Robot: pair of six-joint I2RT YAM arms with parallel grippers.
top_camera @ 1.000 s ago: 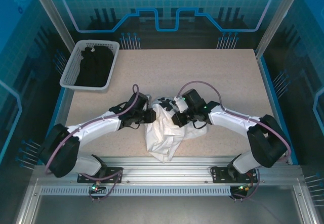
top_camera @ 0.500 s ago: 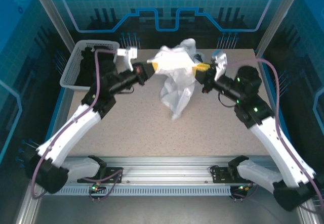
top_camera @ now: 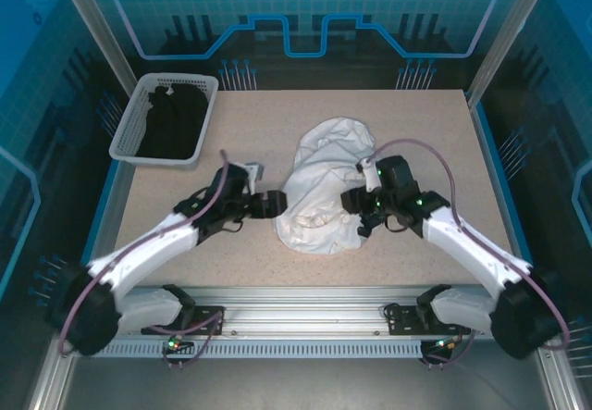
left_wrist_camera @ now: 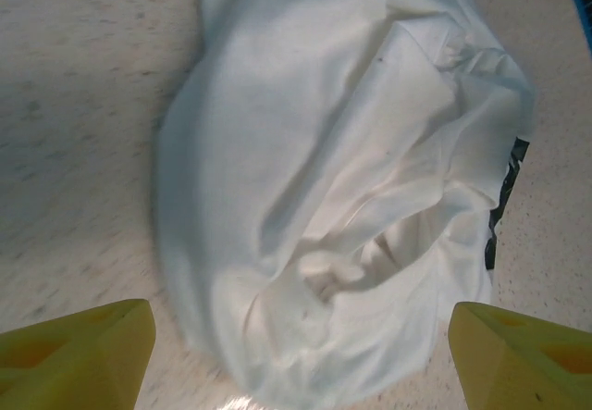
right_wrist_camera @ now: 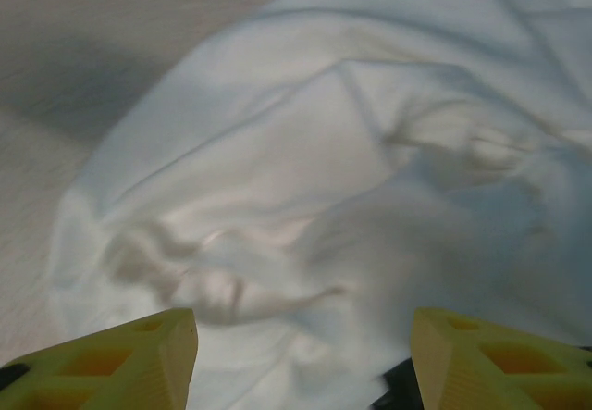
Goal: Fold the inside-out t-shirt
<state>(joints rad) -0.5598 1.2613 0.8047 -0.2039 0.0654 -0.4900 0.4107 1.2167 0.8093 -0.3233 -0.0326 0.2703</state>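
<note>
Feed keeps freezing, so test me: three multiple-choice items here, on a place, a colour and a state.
1. Where is the wrinkled white cloth t-shirt? A in the basket; B in the middle of the beige table; C over an arm.
2. Colour of the garment in the grey plastic basket? A black; B red; C white.
3. The left gripper and right gripper are: A both shut; B both open; C one shut.
B, it lies bunched mid-table; A, dark cloth in the basket; B, yellow fingertips stand wide apart.
</note>
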